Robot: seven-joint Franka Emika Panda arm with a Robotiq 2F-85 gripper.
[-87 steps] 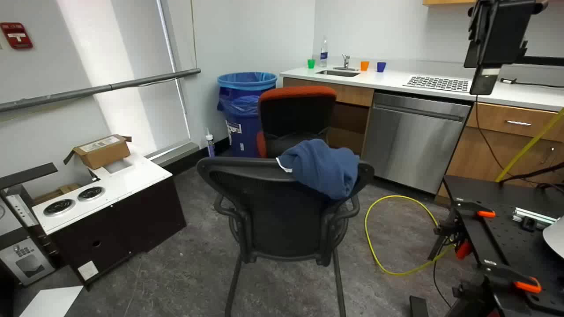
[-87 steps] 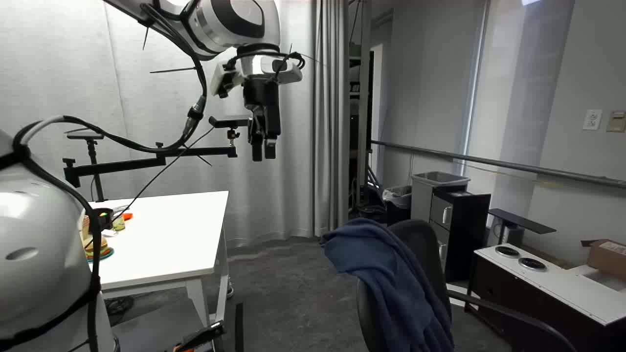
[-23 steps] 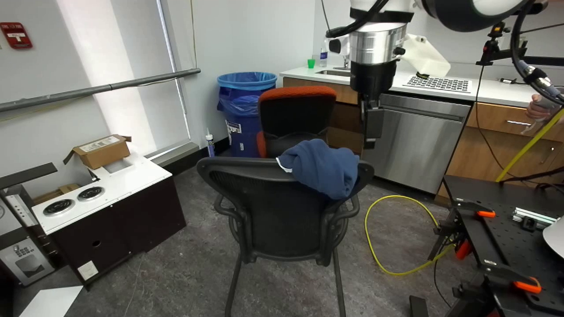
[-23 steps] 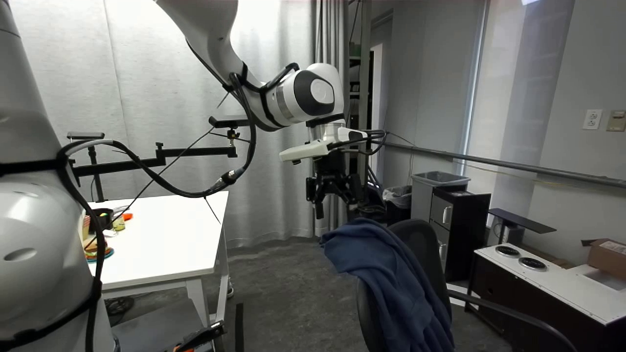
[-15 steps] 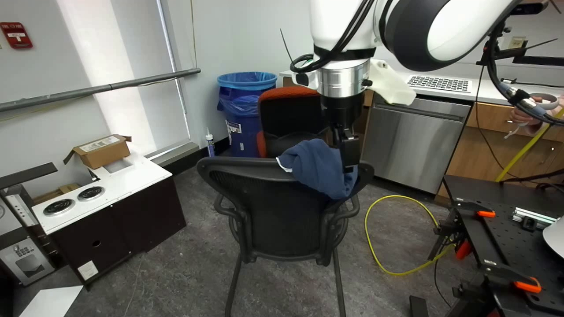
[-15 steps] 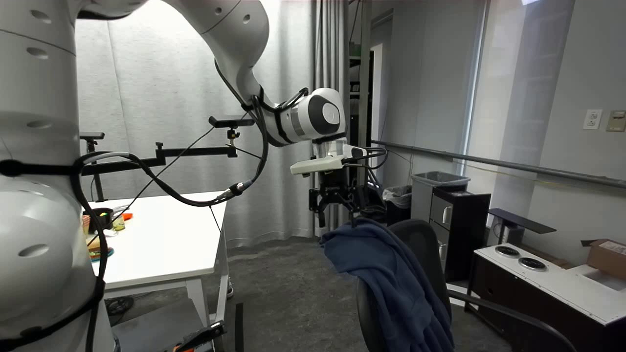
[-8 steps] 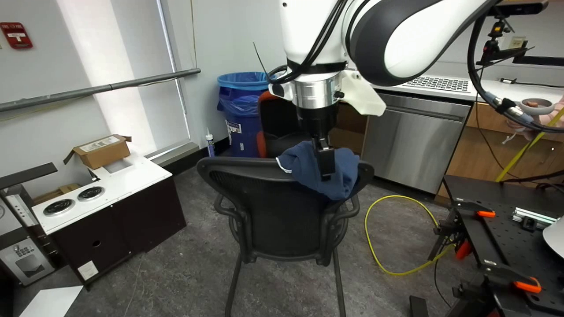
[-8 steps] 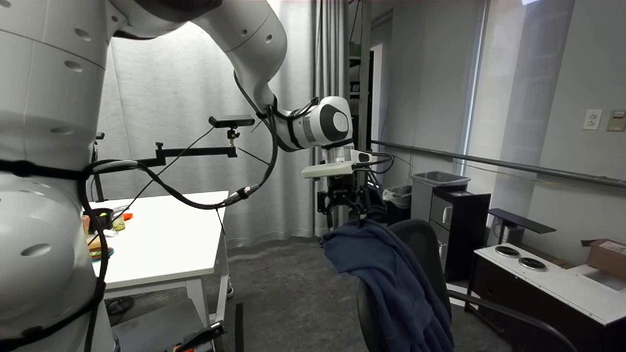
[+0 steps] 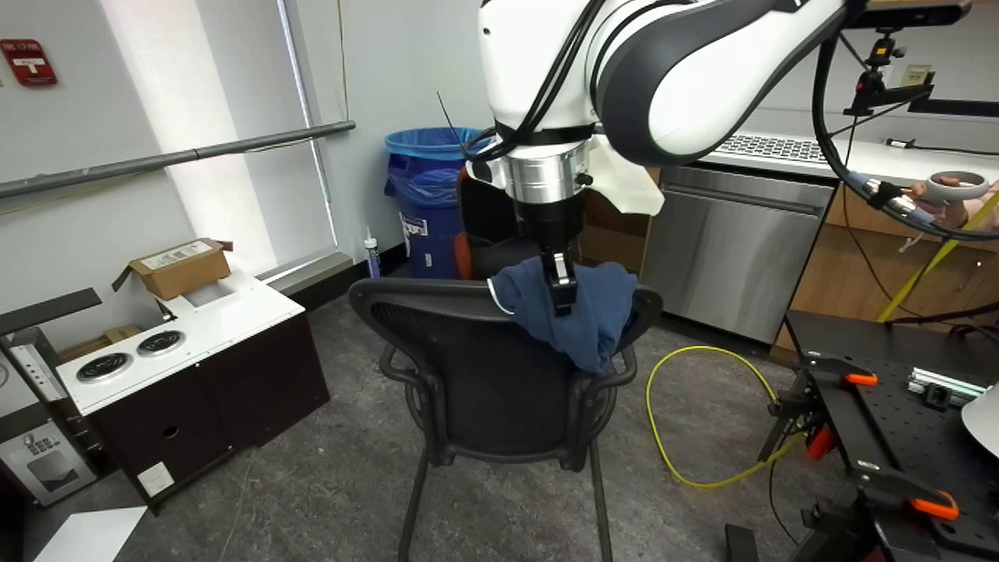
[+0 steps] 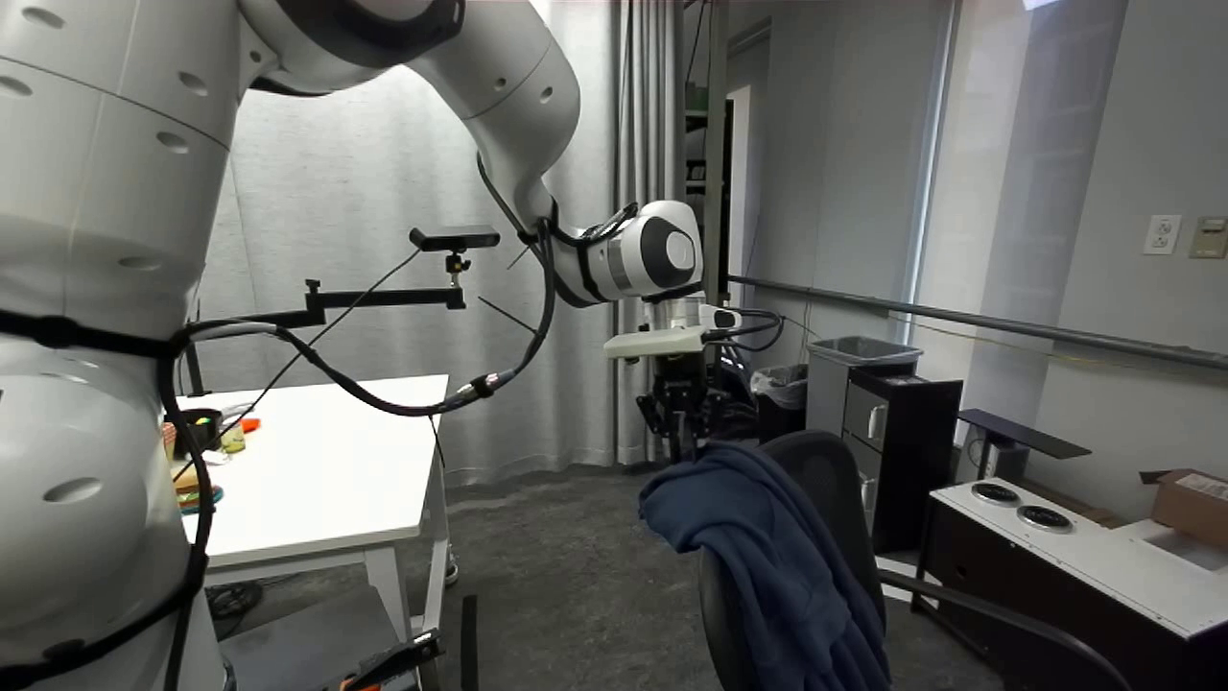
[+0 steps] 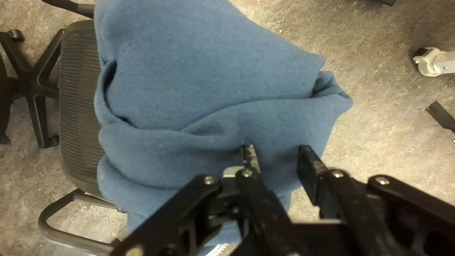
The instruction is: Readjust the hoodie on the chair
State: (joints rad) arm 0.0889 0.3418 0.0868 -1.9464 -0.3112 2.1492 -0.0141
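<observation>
Chair: near in an exterior view, its top edge bare at left.
Hoodie: bunched over the chair's top right; readjusting looks barely begun, straightening still to do.
Gripper: jaws narrowly parted, hoodie cloth between; whether they grip, cannot tell.

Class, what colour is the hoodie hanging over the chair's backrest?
The hoodie is blue; it shows best in the wrist view, filling much of the picture.

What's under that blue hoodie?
The black chair: its top rim goes under the hoodie and reappears beyond. The covered stretch, and anything else beneath, can't be seen.
</observation>
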